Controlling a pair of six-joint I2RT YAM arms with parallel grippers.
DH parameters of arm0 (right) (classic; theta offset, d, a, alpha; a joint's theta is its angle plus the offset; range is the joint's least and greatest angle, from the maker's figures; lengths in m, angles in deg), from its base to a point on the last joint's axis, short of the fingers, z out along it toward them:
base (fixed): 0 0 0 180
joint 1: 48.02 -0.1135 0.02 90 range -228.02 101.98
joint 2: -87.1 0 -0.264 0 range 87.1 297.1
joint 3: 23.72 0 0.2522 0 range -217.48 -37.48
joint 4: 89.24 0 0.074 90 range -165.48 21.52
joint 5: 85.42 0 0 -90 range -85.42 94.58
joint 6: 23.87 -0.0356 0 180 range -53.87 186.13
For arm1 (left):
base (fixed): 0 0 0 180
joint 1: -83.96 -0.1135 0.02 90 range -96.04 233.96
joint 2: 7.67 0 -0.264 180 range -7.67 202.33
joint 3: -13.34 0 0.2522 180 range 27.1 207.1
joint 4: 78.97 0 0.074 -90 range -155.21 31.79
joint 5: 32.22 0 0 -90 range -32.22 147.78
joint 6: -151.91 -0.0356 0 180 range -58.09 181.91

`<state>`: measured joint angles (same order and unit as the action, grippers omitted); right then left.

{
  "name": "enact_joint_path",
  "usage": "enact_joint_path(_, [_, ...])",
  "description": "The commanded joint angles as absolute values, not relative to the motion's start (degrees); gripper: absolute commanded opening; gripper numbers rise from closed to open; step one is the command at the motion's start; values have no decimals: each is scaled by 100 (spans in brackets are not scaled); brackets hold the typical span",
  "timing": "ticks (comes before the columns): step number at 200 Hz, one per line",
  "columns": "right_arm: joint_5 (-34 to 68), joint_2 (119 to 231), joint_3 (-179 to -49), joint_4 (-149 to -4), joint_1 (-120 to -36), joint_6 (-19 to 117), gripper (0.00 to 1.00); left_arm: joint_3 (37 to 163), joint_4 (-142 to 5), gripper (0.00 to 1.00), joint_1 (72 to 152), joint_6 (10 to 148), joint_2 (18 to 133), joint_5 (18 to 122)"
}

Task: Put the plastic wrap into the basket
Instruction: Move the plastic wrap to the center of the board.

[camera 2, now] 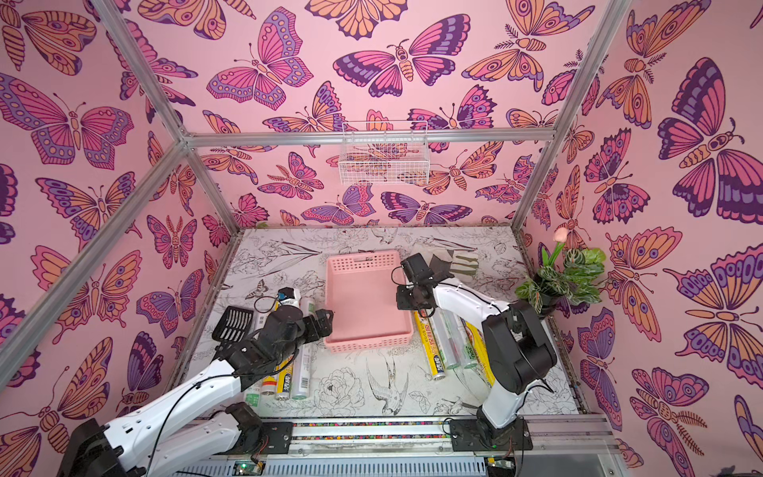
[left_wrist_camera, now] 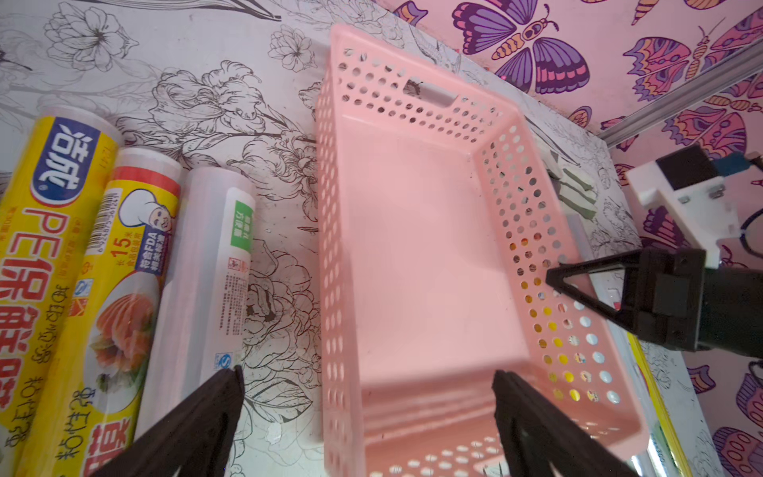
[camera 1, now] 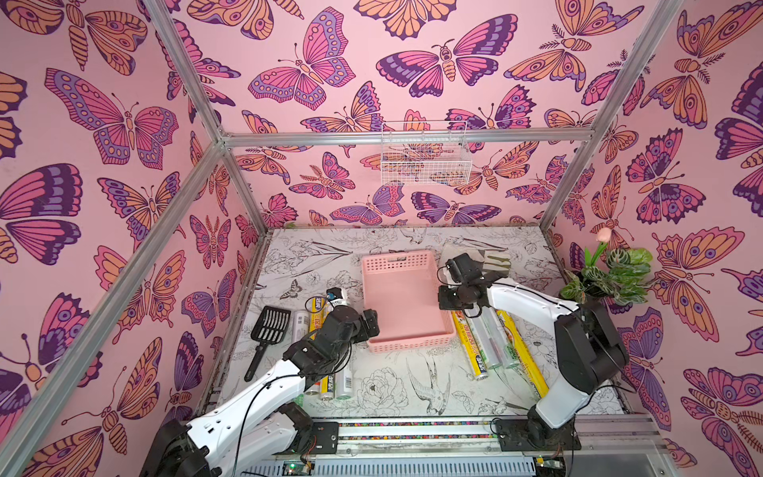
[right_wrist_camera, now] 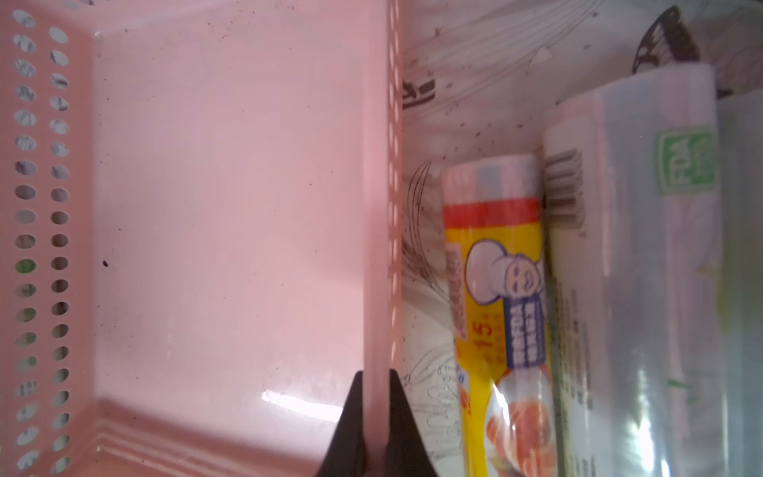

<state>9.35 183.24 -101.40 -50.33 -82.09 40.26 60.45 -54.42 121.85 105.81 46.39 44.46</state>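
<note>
The pink basket (camera 1: 398, 262) (camera 2: 363, 262) lies mid-table with nothing in it. My right gripper (camera 1: 444, 297) (right_wrist_camera: 375, 373) is shut on its right wall (right_wrist_camera: 377, 247), and its tip shows in the left wrist view (left_wrist_camera: 553, 276). My left gripper (camera 1: 369, 324) (left_wrist_camera: 367, 373) stands open astride the basket's left wall (left_wrist_camera: 336, 247), one finger inside and one outside. Four plastic wrap rolls (camera 1: 344, 382) (left_wrist_camera: 124, 268) lie left of the basket, partly under my left arm. Several more plastic wrap rolls (camera 1: 470, 347) (camera 2: 431, 351) (right_wrist_camera: 499, 309) lie along its right side.
A black slotted scoop (camera 1: 270, 326) lies at the left edge of the table. A grey-white glove (camera 1: 493, 262) lies behind my right gripper. A potted plant (camera 1: 611, 276) stands at the right wall. A white wire basket (camera 1: 425, 161) hangs on the back wall.
</note>
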Motion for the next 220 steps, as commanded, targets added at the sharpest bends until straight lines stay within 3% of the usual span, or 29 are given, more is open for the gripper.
enact_joint_path(1, [851,17991,-9868,-4799,-8440,4006,6,6222,-5360,100,12158,10412,4632,4746])
enact_joint_path(26, [442,17747,-9573,-4602,-8679,3882,8,6354,-5358,100,12158,10326,4755,5025])
enact_joint_path(91, [616,17221,-9110,-4638,-9067,3523,14,6455,-5360,100,12179,10330,5023,5333])
enact_joint_path(104, [702,17159,-9084,-4673,-9111,3465,19,6426,-5354,100,12183,10344,5042,5347])
enact_joint_path(160, [38,16828,-9340,-3986,-9123,3628,30,6280,-4549,100,12126,10327,4562,4605])
enact_joint_path(184, [-20,16379,-9391,-3981,-9119,3705,31,6233,-3904,100,11779,10234,4040,4288])
enact_joint_path(220, [1034,15813,-9188,-5122,-9224,3775,35,6020,-3058,100,10797,10221,3267,4126])
